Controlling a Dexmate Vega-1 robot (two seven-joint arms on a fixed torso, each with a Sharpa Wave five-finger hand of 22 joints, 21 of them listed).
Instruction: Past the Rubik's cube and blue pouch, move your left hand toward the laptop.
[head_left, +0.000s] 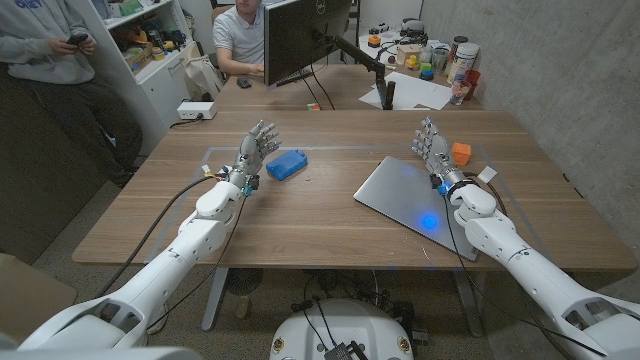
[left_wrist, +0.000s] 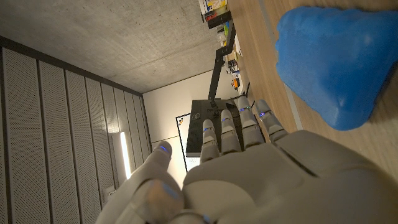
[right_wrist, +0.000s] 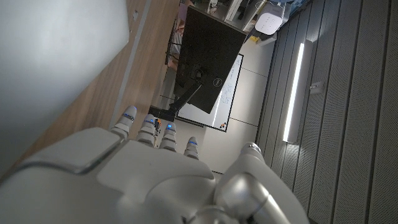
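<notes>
Held upright above the left side of the tabletop (head_left: 300, 225), the left hand (head_left: 256, 148) was released, fingers spread and pointing away from the robot, nothing held. Blue pouch (head_left: 287, 164) lay just beside it toward the middle, apart from the fingers, not touched. Left wrist view showed the same: palm of the left hand (left_wrist: 249, 180) with fingers (left_wrist: 239, 127) extended and slightly apart, blue pouch (left_wrist: 339, 59) close beside it on the wood. Laptop (head_left: 425, 205) was closed, silver, lying flat and angled on the right half of the tabletop, a blue glow spot on its lid near the robot. Laptop was well apart from the left hand, with the pouch between them. Right hand (head_left: 432, 145) was held upright just past the laptop's far right corner, also released, fingers spread, holding nothing. Orange cube-like object (head_left: 461, 153) sat just beside the right hand on its outer side; could not tell its faces, so Rubik's cube not confirmed there. A small multicolored cube (head_left: 312, 106) sat on the farther desk behind. Right wrist view showed the right hand (right_wrist: 155, 180) from the palm side, fingers (right_wrist: 149, 127) extended, laptop lid (right_wrist: 56, 68) as a grey surface alongside. Black monitor (head_left: 305, 35) on an arm stood on the rear desk, a seated person (head_left: 240, 35) behind it and another person (head_left: 50, 60) standing at far left holding a dark device.
</notes>
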